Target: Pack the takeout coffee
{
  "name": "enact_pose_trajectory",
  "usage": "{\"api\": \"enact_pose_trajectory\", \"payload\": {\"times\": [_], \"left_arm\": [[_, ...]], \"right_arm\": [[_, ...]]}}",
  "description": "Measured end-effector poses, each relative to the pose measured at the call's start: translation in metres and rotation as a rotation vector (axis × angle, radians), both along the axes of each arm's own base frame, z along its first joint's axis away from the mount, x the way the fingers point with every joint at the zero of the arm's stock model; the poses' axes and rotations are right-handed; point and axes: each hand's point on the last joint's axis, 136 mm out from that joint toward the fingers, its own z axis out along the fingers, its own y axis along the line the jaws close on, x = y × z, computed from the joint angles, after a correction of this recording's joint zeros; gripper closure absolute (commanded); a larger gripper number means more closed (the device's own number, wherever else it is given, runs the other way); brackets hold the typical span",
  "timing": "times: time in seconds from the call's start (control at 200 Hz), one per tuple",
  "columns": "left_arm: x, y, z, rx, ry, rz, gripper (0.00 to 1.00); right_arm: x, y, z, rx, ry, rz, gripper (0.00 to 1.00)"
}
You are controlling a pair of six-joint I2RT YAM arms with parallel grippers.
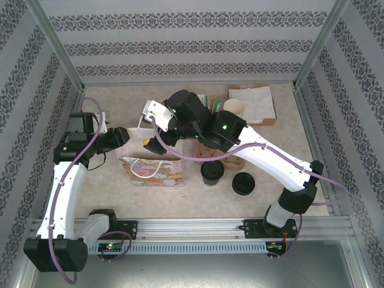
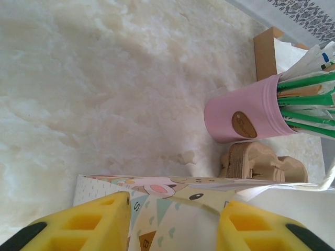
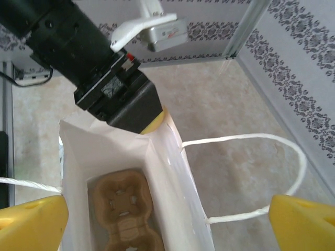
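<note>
The takeout coffee (image 1: 212, 173), a small dark cup with a black lid, stands on the table right of the patterned paper bag (image 1: 153, 171). My left gripper (image 1: 123, 136) is shut on the bag's left rim, and its yellow fingers (image 2: 99, 222) straddle the printed wall (image 2: 172, 196). Above the bag's mouth my right gripper (image 3: 167, 225) hangs open with nothing in it, one yellow fingertip (image 3: 31, 222) at each lower corner. Inside the white bag (image 3: 172, 183) a brown cup carrier (image 3: 123, 209) lies on the bottom. The left gripper (image 3: 152, 120) grips the rim there.
A loose flat black lid (image 1: 244, 183) lies right of the coffee. A pink cup of green-wrapped straws (image 2: 246, 117), brown carriers (image 2: 261, 162), cream paper cups (image 1: 235, 108) and a napkin box (image 1: 255, 102) stand at the back. The bag's string handle (image 3: 261, 141) hangs outward.
</note>
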Motion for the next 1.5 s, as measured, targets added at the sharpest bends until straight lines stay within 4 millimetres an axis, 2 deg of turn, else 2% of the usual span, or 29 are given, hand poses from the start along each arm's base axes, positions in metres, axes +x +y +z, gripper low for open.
{"api": "enact_pose_trajectory", "payload": {"times": [0.11, 0.26, 0.4, 0.52, 0.64, 0.709, 0.789, 0.954, 1.044, 1.169, 1.374, 1.504], "left_arm": [[0.000, -0.002, -0.001, -0.006, 0.004, -0.009, 0.61], [0.000, -0.002, -0.001, -0.010, 0.005, -0.014, 0.61], [0.000, -0.002, -0.001, -0.008, 0.005, -0.016, 0.61], [0.000, -0.002, -0.001, -0.008, 0.005, -0.016, 0.61], [0.000, -0.002, -0.001, -0.007, 0.004, -0.016, 0.61], [0.000, -0.002, -0.001, -0.005, 0.003, -0.018, 0.61], [0.000, -0.002, -0.001, -0.002, 0.002, -0.021, 0.61], [-0.001, -0.002, -0.001, 0.006, -0.002, -0.028, 0.60], [-0.001, -0.002, -0.001, 0.008, -0.003, -0.030, 0.60], [-0.001, -0.002, -0.001, 0.008, -0.003, -0.030, 0.60], [-0.004, -0.003, -0.002, 0.010, 0.004, -0.032, 0.60], [-0.006, -0.003, -0.001, 0.010, 0.002, -0.032, 0.60]], "right_arm": [[0.001, -0.013, 0.019, 0.049, -0.014, -0.055, 0.02], [0.004, -0.044, 0.045, 0.119, -0.034, -0.177, 0.03], [0.016, -0.090, 0.060, 0.186, -0.006, -0.353, 0.03], [0.024, -0.138, 0.055, 0.212, 0.057, -0.506, 0.02], [0.016, -0.177, 0.027, 0.182, 0.143, -0.610, 0.02], [0.008, -0.192, 0.001, 0.131, 0.210, -0.655, 0.02], [-0.001, -0.203, -0.038, 0.042, 0.303, -0.698, 0.02], [-0.028, -0.209, -0.134, -0.183, 0.532, -0.728, 0.02], [-0.043, -0.214, -0.172, -0.271, 0.620, -0.730, 0.02], [-0.052, -0.213, -0.195, -0.331, 0.685, -0.726, 0.04], [-0.050, -0.198, -0.220, -0.421, 0.702, -0.708, 0.02], [-0.043, -0.194, -0.236, -0.476, 0.690, -0.713, 0.05]]}}
